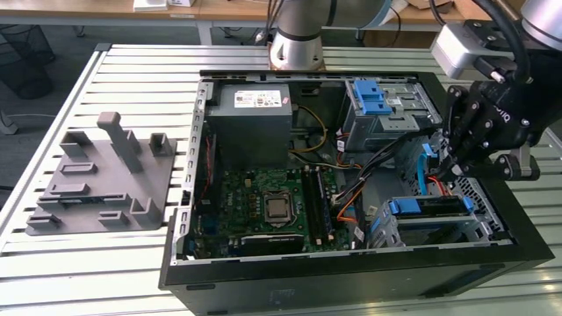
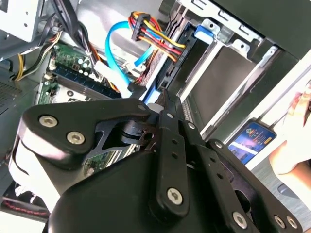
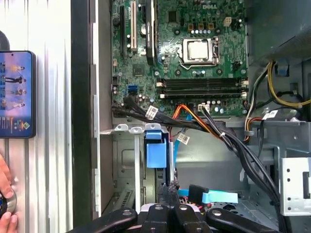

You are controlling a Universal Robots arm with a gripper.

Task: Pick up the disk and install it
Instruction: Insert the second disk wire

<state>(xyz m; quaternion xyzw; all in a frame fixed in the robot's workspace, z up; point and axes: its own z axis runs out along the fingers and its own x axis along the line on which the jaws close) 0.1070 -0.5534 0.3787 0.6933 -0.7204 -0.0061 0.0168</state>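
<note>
I kept the gripper, now shut, straight above the disk at the frame's lower right.

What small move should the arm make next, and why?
Probably ease the gripper down toward the silver disk with its blue plastic frame: in the exterior view it sits in the metal drive cage below the gripper, apart from it, with a blue cable beside.

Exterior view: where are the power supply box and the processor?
power supply box [image 1: 255, 135]: exterior view, grey top face.
processor [image 1: 278, 206]: exterior view, centre of its metal lid.
</note>
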